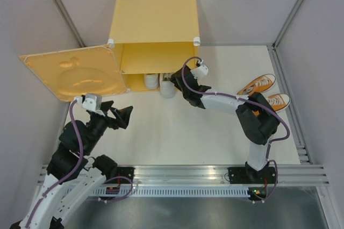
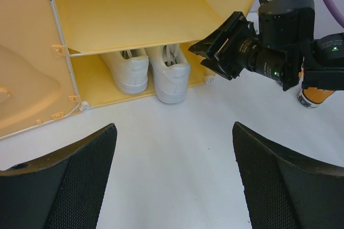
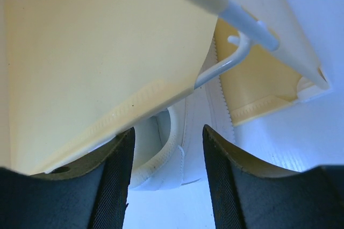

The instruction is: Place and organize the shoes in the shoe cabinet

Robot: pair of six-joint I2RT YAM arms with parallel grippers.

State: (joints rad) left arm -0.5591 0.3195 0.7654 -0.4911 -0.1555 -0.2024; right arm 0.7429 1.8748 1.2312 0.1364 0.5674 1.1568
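The yellow shoe cabinet (image 1: 155, 15) stands at the back with its door (image 1: 75, 73) swung open to the left. The two white shoes (image 1: 151, 81) (image 1: 168, 88) sit side by side under the inner shelf (image 2: 129, 19), heels sticking out; they also show in the left wrist view (image 2: 131, 70) (image 2: 172, 76). My right gripper (image 1: 177, 78) is open just in front of the right white shoe's heel (image 3: 185, 148), not holding it. The two orange shoes (image 1: 258, 84) (image 1: 277, 101) lie on the table at the right. My left gripper (image 1: 124, 116) is open and empty over the table (image 2: 173, 127).
The open door juts out behind my left arm. The right arm (image 2: 285, 46) reaches across in front of the cabinet's right side. Grey walls close in the white table (image 1: 177, 137) on both sides.
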